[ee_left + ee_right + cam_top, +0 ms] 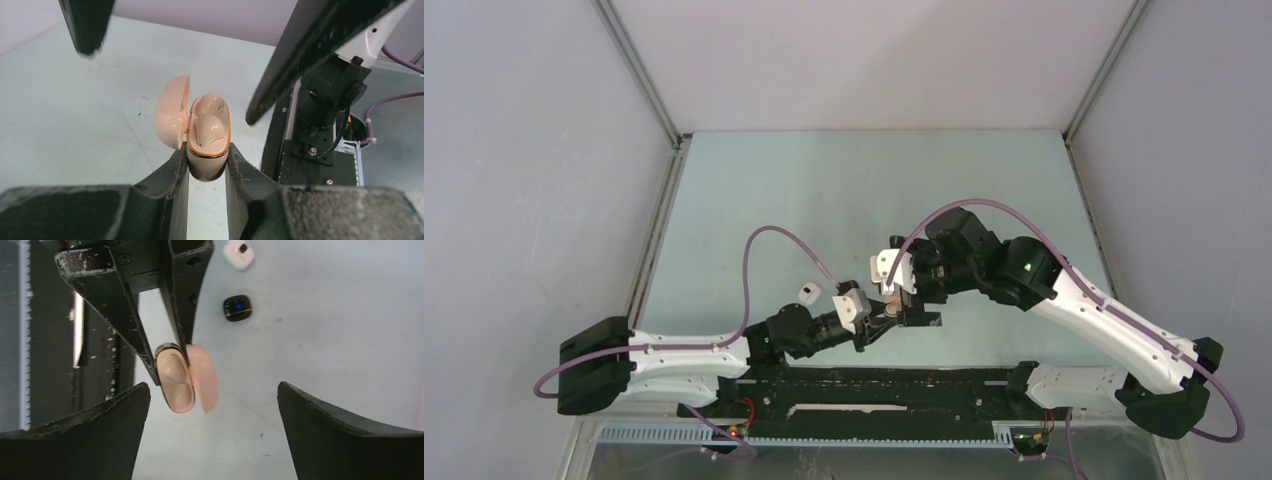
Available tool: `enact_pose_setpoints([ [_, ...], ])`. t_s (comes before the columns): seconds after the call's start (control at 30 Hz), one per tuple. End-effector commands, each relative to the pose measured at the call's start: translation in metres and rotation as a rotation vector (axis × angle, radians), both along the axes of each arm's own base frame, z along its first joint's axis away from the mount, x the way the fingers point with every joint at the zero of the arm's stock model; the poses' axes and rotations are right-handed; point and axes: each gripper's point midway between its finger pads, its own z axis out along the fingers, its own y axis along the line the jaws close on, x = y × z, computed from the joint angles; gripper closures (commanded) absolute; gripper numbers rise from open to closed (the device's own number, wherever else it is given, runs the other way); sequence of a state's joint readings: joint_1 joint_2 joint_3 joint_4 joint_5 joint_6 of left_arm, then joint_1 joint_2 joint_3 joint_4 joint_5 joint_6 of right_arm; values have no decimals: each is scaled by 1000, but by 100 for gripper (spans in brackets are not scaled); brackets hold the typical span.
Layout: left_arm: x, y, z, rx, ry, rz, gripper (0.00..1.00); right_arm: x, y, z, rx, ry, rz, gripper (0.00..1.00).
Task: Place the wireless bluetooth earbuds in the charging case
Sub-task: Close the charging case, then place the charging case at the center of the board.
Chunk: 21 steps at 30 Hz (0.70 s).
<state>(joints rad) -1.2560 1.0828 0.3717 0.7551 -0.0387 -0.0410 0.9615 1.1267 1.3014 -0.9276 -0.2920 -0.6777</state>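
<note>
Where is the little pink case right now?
In the left wrist view, the pink case sits centre frame, pinched in the left claw, lid open, near the table's front edge.

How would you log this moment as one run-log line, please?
left gripper: shut on pink charging case | case lid: open | earbuds: both seated | right gripper: open, empty

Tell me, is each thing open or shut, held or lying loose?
pink case: lid open, held.
earbuds: both sitting inside the pink case.
left gripper: shut on pink case.
right gripper: open, empty.
black case: lying loose, blue light on.
white case: lying loose.
</note>
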Motion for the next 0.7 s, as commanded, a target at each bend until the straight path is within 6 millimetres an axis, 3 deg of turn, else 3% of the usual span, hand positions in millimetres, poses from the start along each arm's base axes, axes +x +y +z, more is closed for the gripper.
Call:
enact_pose_setpoints([
  [0.0, -5, -10, 28, -27, -87, -29, 100, -24, 0, -3, 13, 117, 50, 0],
  [0.17, 4, -7, 31, -47, -64, 30, 100, -48, -3, -10, -12, 184, 130, 0],
  [0.33, 16, -3, 35, -113, 26, 115, 100, -57, -15, -6, 3, 188, 112, 1],
  [0.43, 18, -8, 28, -99, 52, 119, 100, -35, -23, 14, 83, 165, -24, 1],
  [0.5, 18, -13, 17, -65, 70, 116, 100, -7, -36, 37, 158, 120, -156, 0],
  [0.57, 21, -16, 7, -52, 106, 132, 100, 30, -63, 55, 243, 101, -303, 0],
  [0.6, 23, -19, 2, -44, 126, 137, 100, 54, -89, 62, 295, 112, -418, 1],
  [0.67, 25, -26, -8, -24, 163, 138, 100, 72, -116, 61, 352, 165, -518, 1],
])
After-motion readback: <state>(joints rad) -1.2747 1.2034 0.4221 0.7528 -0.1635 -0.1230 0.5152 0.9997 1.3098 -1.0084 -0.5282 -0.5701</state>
